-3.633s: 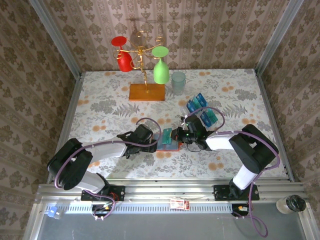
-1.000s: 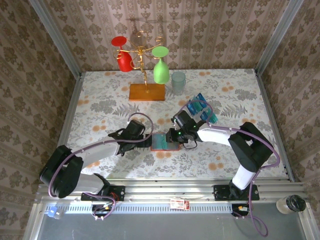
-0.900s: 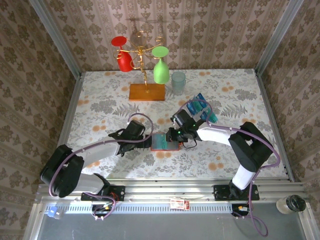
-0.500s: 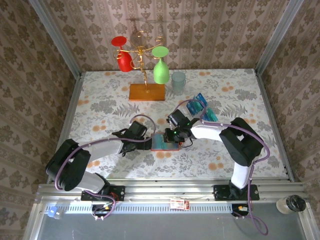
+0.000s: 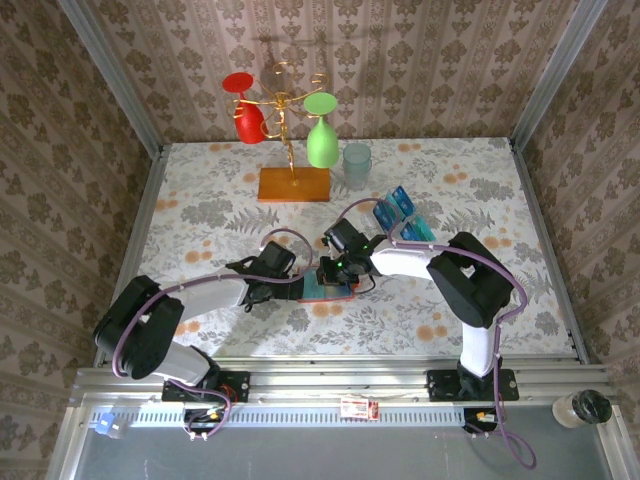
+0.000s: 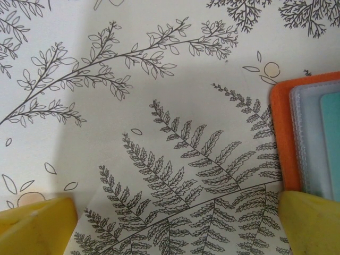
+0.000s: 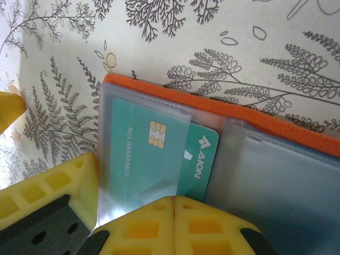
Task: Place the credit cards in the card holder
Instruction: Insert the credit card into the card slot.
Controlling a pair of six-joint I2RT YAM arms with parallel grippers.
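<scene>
Teal credit card [image 7: 149, 154], now part-seated in card holder [image 7: 212, 108].
Right gripper [image 7: 174, 204], lately ajar, is closed and empty behind it; left gripper [image 6: 174, 223] wide open, empty; blue cards [image 5: 393, 208] wait far right.

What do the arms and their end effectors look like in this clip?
The left arm and right arm have white links, black joints and looping purple cables. The left end effector and right end effector carry yellow fingers, the right's moulded with square recesses.
</scene>
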